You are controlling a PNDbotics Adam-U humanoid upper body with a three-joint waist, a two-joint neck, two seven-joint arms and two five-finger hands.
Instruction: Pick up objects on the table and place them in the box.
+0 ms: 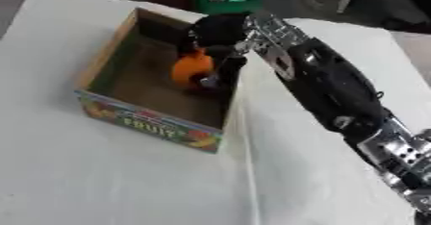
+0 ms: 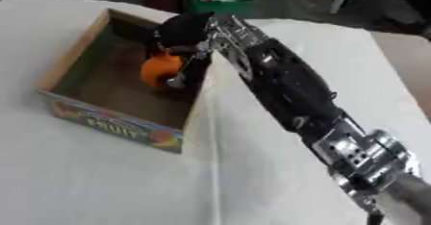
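Orange round fruit is sitting inside the box, near its right wall, while the right hand is reaching over that wall, fingers curling around the fruit, above the white counter.

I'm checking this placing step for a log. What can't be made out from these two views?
- Whether the orange object touches the box floor: the right robot hand covers it, both views.
- What the orange object is: blurred.
- Box's right inner wall: behind the hand and arm.
- Left robot hand: in neither view.
- Items past the table's far edge: cut off, blurred.
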